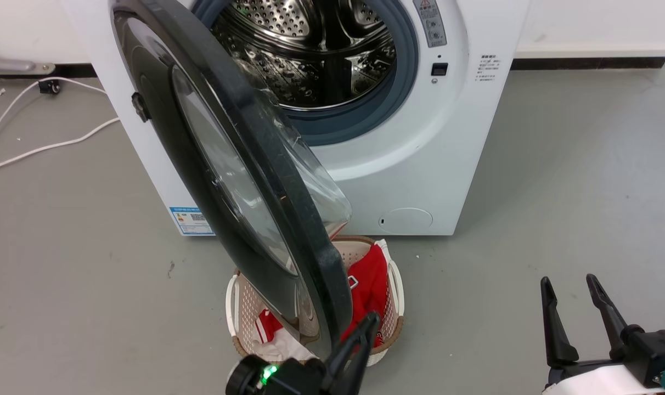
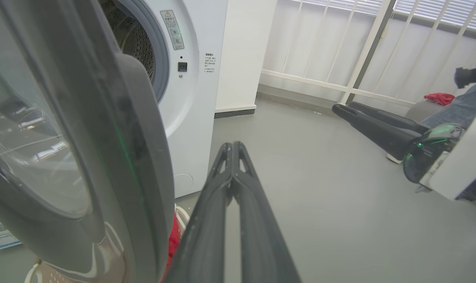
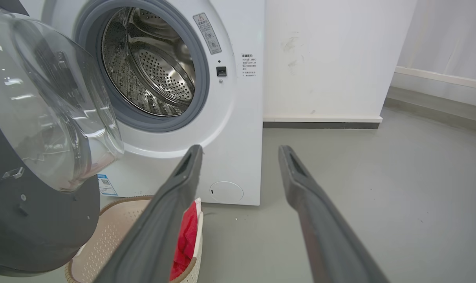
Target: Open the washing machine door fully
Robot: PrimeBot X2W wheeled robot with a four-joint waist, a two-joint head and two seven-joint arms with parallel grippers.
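Washing machine door (image 1: 228, 186), round with a wide glossy black rim and a bulging clear glass bowl, stands about half swung from the white front-loading machine (image 1: 431, 164), over a pale perforated laundry basket (image 1: 239, 307). The left pincer (image 1: 371, 321), clenched on nothing, sits just beside the door's free edge. The right pincer (image 1: 569, 281) hangs released, well apart. The opening looks half done. The next move likely calls for pushing the rim's inner side leftward.

The washing machine door (image 1: 223, 164) hides much of the basket (image 1: 244, 315) from me, and its top is cut off.
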